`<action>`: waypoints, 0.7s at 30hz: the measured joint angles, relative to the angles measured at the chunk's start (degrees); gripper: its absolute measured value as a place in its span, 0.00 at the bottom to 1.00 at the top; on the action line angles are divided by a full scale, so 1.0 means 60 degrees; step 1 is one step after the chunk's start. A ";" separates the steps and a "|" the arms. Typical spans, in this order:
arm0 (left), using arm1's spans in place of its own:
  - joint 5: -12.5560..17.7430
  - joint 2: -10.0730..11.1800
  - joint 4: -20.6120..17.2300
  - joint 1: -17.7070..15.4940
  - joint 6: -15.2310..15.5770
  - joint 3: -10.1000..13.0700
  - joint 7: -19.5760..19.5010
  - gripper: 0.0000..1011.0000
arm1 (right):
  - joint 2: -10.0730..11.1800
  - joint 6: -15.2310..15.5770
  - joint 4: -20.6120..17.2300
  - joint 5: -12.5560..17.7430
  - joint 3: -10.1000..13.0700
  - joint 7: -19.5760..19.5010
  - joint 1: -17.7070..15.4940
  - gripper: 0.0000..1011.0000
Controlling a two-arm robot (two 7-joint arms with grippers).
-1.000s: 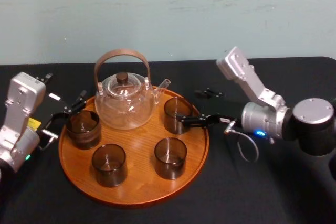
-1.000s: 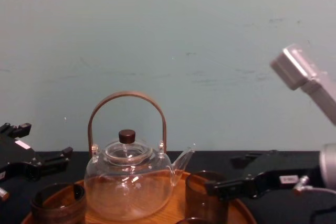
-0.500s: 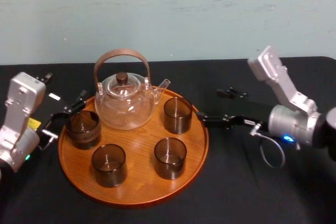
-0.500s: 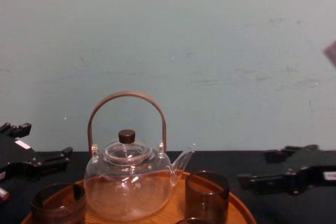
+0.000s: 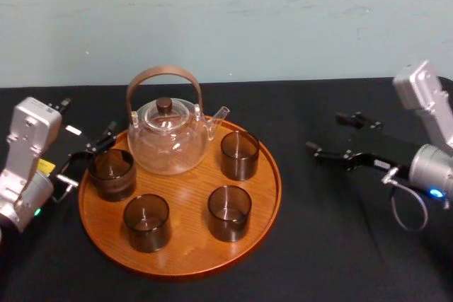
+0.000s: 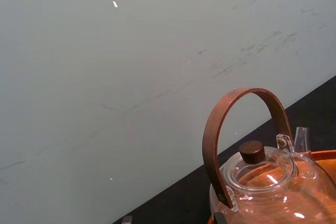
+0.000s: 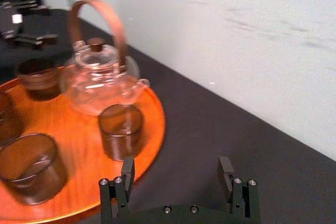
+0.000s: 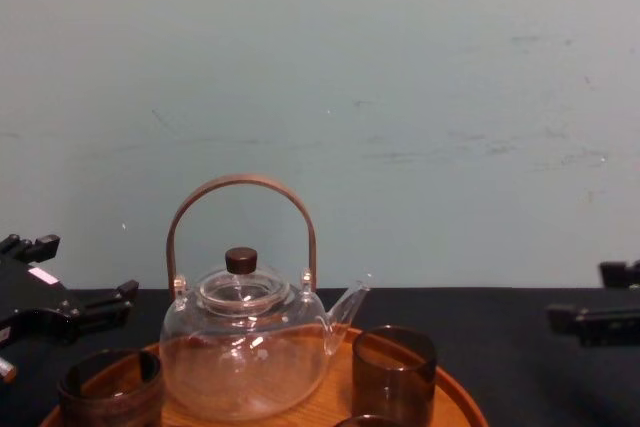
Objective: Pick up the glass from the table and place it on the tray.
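Matte black table (image 5: 333, 245), pale green wall (image 5: 283, 19) behind: the smoked glass (image 5: 239, 154) nearest the right arm stands upright on the round wooden tray (image 5: 184, 263), at its right rear, just beside the spout of the clear teapot (image 5: 168, 139). Three more tumblers share the tray, none touching another: a left-edge glass (image 5: 112, 173), a front-left glass (image 5: 147, 222) and a front-right glass (image 5: 229, 212). The teapot, with its arched wooden handle and dark lid knob, sits at the tray's back.

The right gripper (image 5: 325, 132) hangs over bare table to the right of the tray, well apart from the smoked glass, its two black fingers spread wide and pointing toward the tray with nothing between them. The left gripper (image 5: 88, 155) sits at the tray's left side near the left-edge glass, fingers likewise parted and empty.
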 joint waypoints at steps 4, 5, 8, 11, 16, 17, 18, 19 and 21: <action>0.0000 0.0000 0.0000 0.0000 0.0000 0.0000 0.0000 0.99 | -0.0030 -0.0035 -0.0058 0.0069 0.0336 -0.0422 -0.0205 0.99; 0.0001 0.0000 0.0000 0.0000 0.0000 0.0000 0.0000 0.99 | -0.0093 -0.0051 -0.0058 0.0069 0.0461 -0.0619 -0.0264 0.99; 0.0000 0.0000 0.0000 -0.0001 0.0000 0.0000 0.0000 0.99 | -0.0219 -0.0107 -0.0017 0.0052 0.0628 -0.0927 -0.0330 0.99; 0.0000 0.0000 0.0000 0.0000 0.0000 0.0000 0.0000 0.99 | -0.0433 -0.0273 0.0089 -0.0040 0.0816 -0.1259 -0.0401 0.99; 0.0000 0.0000 0.0000 0.0000 0.0000 0.0000 0.0000 0.99 | -0.0815 -0.0711 0.0327 -0.0246 0.0990 -0.1587 -0.0480 0.99; 0.0000 0.0000 0.0000 0.0000 0.0000 -0.0001 0.0000 0.99 | -0.0869 -0.0774 0.0368 -0.0286 0.0993 -0.1611 -0.0483 0.99; 0.0000 0.0000 0.0000 0.0000 0.0000 0.0000 0.0000 0.99 | -0.0913 -0.0839 0.0400 -0.0330 0.0993 -0.1634 -0.0486 0.99; 0.0001 0.0000 0.0000 0.0000 0.0000 0.0000 0.0000 0.99 | -0.1006 -0.0955 0.0472 -0.0413 0.0993 -0.1670 -0.0487 0.99; 0.0000 0.0000 0.0000 0.0000 0.0000 0.0000 0.0000 0.99 | -0.1097 -0.1073 0.0538 -0.0496 0.0988 -0.1705 -0.0487 0.99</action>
